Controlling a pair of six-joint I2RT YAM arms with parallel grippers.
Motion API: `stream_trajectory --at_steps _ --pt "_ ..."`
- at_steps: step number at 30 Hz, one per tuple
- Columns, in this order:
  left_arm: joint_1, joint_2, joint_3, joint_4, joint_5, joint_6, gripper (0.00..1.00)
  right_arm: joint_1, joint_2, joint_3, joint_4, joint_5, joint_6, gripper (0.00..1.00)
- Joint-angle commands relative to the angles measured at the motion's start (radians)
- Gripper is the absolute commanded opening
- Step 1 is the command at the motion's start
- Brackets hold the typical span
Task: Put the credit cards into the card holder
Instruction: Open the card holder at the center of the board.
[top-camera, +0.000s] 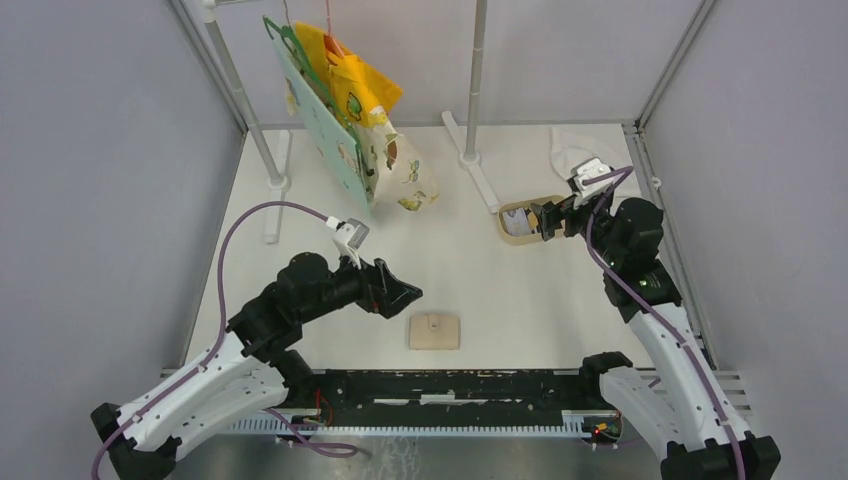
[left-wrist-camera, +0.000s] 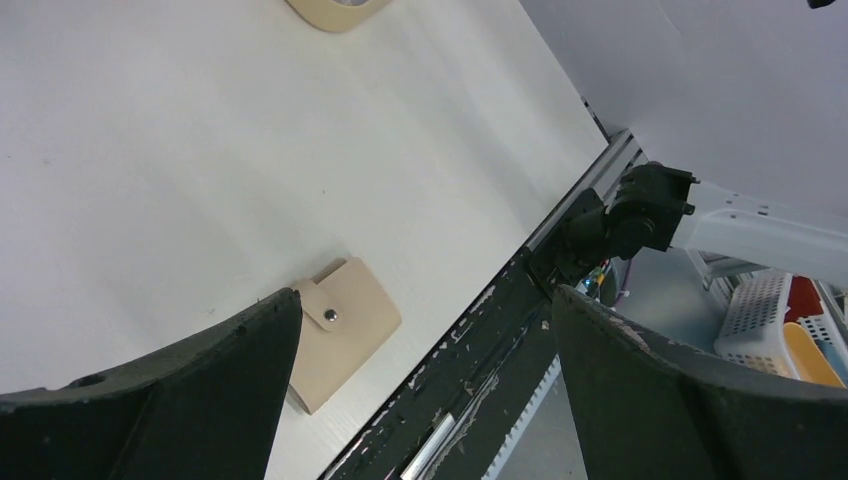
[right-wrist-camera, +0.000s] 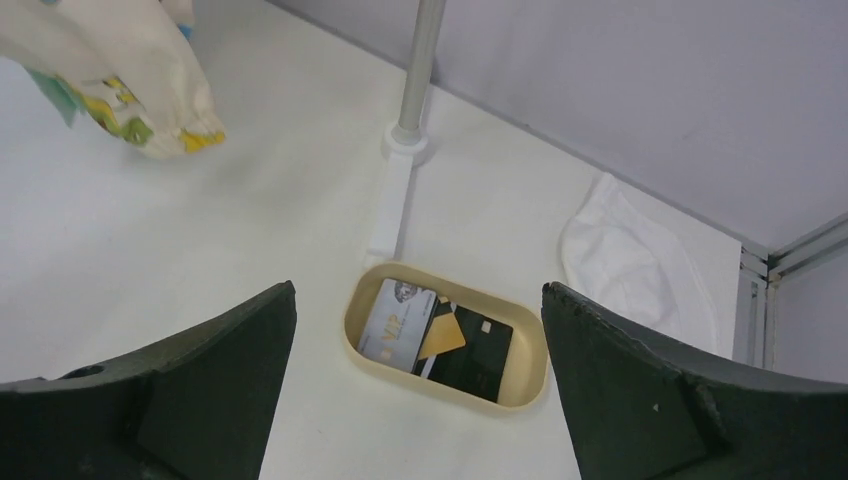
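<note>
From above, the right gripper (top-camera: 547, 219) covers the right end of the oval tray (top-camera: 512, 207), and the credit cards (right-wrist-camera: 432, 335) inside show there only as a pale and dark smudge. The right wrist view gives them plainly, yet they overlap, so the number of dark ones cannot be told. In the left wrist view one corner of the card holder (left-wrist-camera: 342, 328) is hidden behind a dark finger (left-wrist-camera: 170, 390), and the tray is cut off by the top edge.

The cards lie in the tray at the far right of the table (top-camera: 480, 290); in the right wrist view they sit in the gap between that gripper's fingers, which hang over them spread wide and hold nothing. The card holder lies near the front edge of the table, about midway across; it is just beside the tip of the left gripper (top-camera: 405, 296), on its right and nearer the front edge, and apart from it. That gripper's fingers also stand wide apart and empty.

Of the cards, a grey-white one lettered "VIP" lies at the left end; a gold one lies tilted across the middle; dark ones fill the right end. The card holder is a flat tan square, closed; its tab is snapped down on the face with a small metal stud.
</note>
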Motion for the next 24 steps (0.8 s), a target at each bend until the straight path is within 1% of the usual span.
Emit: stream_trajectory --at_steps 1,4,6,8,10,12,14,17,19,20,22,24 --pt "-0.001 0.021 0.015 0.030 -0.041 0.061 1.00 -0.002 -0.046 -0.003 0.087 -0.001 0.145 0.98" --pt "-0.003 0.055 -0.010 0.049 -0.050 0.034 1.00 -0.002 -0.036 -0.015 0.100 -0.076 0.133 0.98" --pt "-0.001 0.086 -0.018 0.054 -0.050 0.023 1.00 -0.002 -0.027 -0.040 0.116 -0.170 0.089 0.98" --pt "-0.001 0.112 -0.042 0.086 -0.034 0.003 1.00 -0.002 -0.006 -0.078 0.123 -0.321 -0.011 0.98" --pt "-0.001 0.135 -0.068 0.127 -0.009 -0.023 1.00 -0.002 0.028 -0.118 0.123 -0.507 -0.111 0.98" --pt "-0.001 0.152 -0.087 0.148 -0.012 -0.057 0.98 -0.003 0.069 -0.144 0.098 -0.654 -0.194 0.98" --pt "-0.002 0.163 -0.108 0.164 -0.016 -0.101 0.94 -0.003 0.102 -0.154 0.043 -0.703 -0.250 0.98" --pt "-0.026 0.183 -0.143 0.182 -0.039 -0.175 0.82 0.000 0.146 -0.152 -0.037 -0.700 -0.335 0.98" --pt "-0.091 0.198 -0.151 0.163 -0.130 -0.215 0.80 0.002 0.165 -0.150 -0.067 -0.664 -0.363 0.98" --pt "-0.146 0.216 -0.139 0.128 -0.227 -0.224 0.79 0.004 0.169 -0.152 -0.076 -0.650 -0.373 0.98" --pt "-0.274 0.293 -0.086 -0.029 -0.457 -0.247 0.80 0.006 0.175 -0.164 -0.076 -0.635 -0.385 0.98" --pt "-0.369 0.384 -0.032 -0.135 -0.624 -0.289 0.81 0.009 0.181 -0.177 -0.067 -0.628 -0.385 0.98"
